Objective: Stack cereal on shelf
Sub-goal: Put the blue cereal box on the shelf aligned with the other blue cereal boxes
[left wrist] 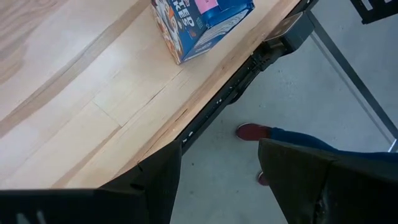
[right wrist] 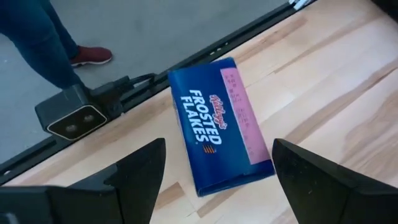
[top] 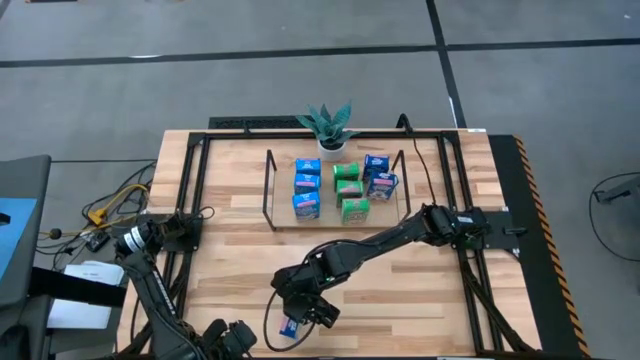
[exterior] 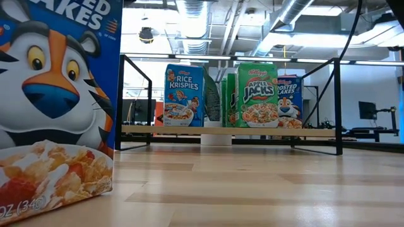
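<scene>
One blue Frosted Flakes cereal box (top: 290, 326) stands on the tabletop close to the near edge. It fills the left of the low view (exterior: 53, 101) and shows in both wrist views (right wrist: 221, 124) (left wrist: 199, 18). My right gripper (top: 306, 311) (right wrist: 219, 143) hovers just above it, open, one finger on either side, touching nothing. The shelf (top: 275, 222) (exterior: 227, 131) holds several blue and three green boxes (top: 349, 189), standing on its board. My left gripper (top: 232, 340) (left wrist: 219, 146) is open at the near edge, left of the box.
A potted plant (top: 330, 125) stands behind the shelf. A black camera unit (right wrist: 73, 117) sits on the table's near edge by the box. A person's leg and red shoe (left wrist: 252, 131) (right wrist: 90, 56) are on the floor just past that edge. Bare tabletop lies between the box and the shelf.
</scene>
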### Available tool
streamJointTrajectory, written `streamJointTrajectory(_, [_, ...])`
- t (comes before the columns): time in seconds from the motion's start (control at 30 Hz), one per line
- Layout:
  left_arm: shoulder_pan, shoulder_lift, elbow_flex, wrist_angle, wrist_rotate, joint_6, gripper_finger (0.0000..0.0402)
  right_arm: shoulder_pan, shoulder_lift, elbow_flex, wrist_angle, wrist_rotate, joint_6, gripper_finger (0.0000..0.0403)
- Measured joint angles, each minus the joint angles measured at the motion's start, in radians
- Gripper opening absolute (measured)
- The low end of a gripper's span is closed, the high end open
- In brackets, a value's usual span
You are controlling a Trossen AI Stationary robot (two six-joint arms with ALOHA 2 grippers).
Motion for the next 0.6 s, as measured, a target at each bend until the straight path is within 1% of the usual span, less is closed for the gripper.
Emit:
streamJointTrajectory(0.23, [0.000, 0.000, 0.000, -0.002, -0.002, 0.000, 0.0203, -0.009, 0.000, 0.014, -0.023, 0.002, 0.001, 0.0318])
streamJointTrajectory(0.6, [0.001, 0.000, 0.000, -0.006, -0.024, 0.006, 0.0203, -0.008, 0.006, 0.014, -0.005, 0.000, -0.015, 0.0318])
